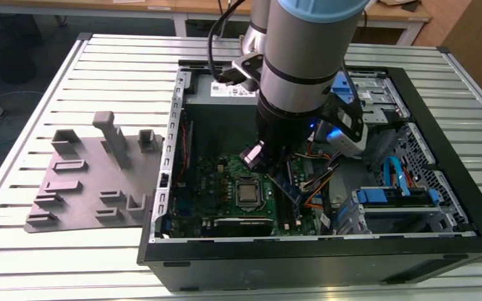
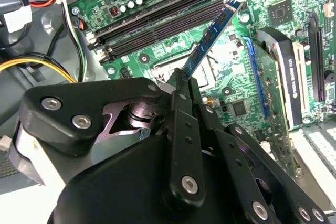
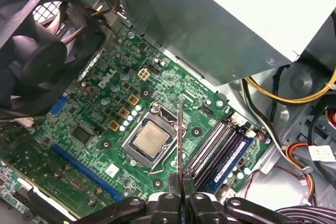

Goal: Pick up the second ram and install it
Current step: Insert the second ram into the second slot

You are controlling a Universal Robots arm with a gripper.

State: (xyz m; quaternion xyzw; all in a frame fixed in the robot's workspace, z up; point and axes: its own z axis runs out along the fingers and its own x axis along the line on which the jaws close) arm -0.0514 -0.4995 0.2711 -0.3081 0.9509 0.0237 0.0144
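- Exterior view's left: grey moulded plastic fixture tray [image 1: 82,188] on the slatted metal table [image 1: 23,263].
- Middle: grey robot arm [image 1: 308,75] plunges steeply into the open black computer case [image 1: 308,266], over the green motherboard [image 1: 224,172].
- Black claw [image 3: 181,182] pinches the second ram [image 3: 180,129], a thin blue stick, edge-on between the silver square processor [image 3: 149,139] and the long black memory slots [image 3: 212,148].

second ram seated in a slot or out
Out. The second ram is clamped in the gripper, hanging above the motherboard, clear of the black slots.

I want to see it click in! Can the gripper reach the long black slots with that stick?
Probably yes: the gripper holds the second ram close to the slots, and nothing covers them.
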